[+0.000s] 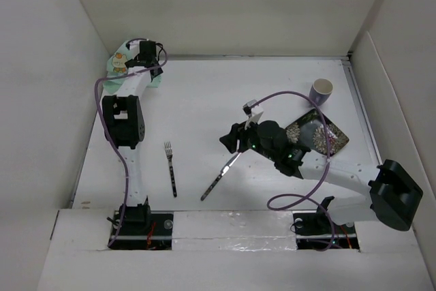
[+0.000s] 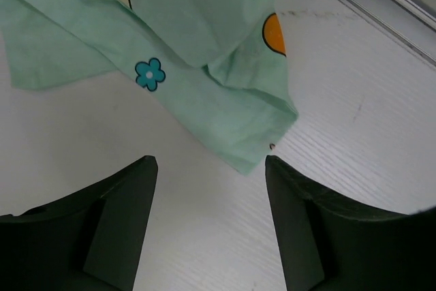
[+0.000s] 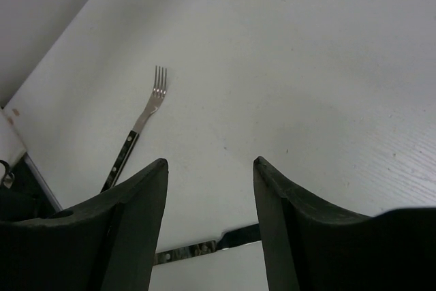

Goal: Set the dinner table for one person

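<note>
The dinner table (image 1: pixel 204 100) is seen bordered by upright white panels (image 1: pixel 225 5), its long axis running left to right in the overhead view. A dark patterned plate (image 1: pixel 313 131) is set near its right edge. A purple cup (image 1: pixel 321 90) is stood upright just beyond the plate; its contents cannot be told. A knife (image 1: pixel 221 176) is laid slantwise left of the plate, and a fork (image 1: pixel 170 168) farther left, tines pointed toward the far panel. A mint-green placemat (image 1: pixel 120 65), printed with a blue flower (image 2: pixel 150 73), is rumpled far left of the plate, in the far corner. The left gripper (image 2: pixel 211 161) is held released at the placemat's edge. The right gripper (image 3: pixel 210 165) is held released over the knife, grasping nothing.
</note>
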`<state>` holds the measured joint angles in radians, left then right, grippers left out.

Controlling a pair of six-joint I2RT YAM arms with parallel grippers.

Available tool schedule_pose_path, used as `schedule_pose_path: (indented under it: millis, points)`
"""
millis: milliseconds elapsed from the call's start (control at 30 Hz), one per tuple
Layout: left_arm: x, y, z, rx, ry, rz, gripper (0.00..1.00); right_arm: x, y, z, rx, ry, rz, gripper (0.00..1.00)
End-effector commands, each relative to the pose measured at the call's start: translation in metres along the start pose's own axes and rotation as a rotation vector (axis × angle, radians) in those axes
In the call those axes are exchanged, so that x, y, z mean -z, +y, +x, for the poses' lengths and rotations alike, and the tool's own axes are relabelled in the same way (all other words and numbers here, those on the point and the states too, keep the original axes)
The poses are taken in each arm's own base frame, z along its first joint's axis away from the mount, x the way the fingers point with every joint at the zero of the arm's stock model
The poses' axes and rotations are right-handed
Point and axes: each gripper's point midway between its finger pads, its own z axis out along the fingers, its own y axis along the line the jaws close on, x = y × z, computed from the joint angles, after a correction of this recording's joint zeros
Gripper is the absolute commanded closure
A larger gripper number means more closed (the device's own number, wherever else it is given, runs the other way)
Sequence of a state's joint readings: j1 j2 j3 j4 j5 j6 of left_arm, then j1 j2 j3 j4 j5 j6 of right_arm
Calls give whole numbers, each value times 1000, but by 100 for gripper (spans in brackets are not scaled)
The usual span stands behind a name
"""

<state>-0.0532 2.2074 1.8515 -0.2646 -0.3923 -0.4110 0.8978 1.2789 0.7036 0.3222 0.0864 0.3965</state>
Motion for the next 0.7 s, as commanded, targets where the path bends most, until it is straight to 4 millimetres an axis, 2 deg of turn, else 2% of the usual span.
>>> schedule_pose_path:
  millis: [0,33,67,133,233,267,367,400,500,533,567,600,667]
  points:
    - [3,-9,-34,-13,-42,13,38,-5,8,-15,6,-57,-24,41]
    - [-3,-10,-32,-18,-39,9,38,-6,8,-14,5,-53,-25,41]
    - [-15,-12,-20,-30,-16,5,38,-7,10,-13,5,-48,-31,41]
    - [-22,-19,-22,-33,-13,19,37,-10,10,-8,11,-33,-40,41]
    - [-39,-26,-8,-50,29,28,39,-14,12,-5,12,-20,-49,41]
    - [-46,-28,2,-59,53,35,39,-14,12,-4,10,-16,-51,41]
    - [-55,-32,9,-78,71,44,39,-17,11,-1,11,-9,-48,41]
    - [-54,-34,3,-76,59,52,38,-17,13,0,11,-3,-61,41]
    - [-55,-40,4,-89,70,80,37,-19,18,2,12,8,-85,41]
    - [-56,-40,7,-96,79,84,38,-19,18,2,9,9,-88,41]
    - [-59,-44,12,-116,101,103,47,-19,19,1,8,6,-89,41]
    - [-58,-42,15,-120,112,98,47,-19,19,1,8,6,-89,41]
    - [-62,-42,26,-143,144,106,55,-17,19,0,10,4,-89,41]
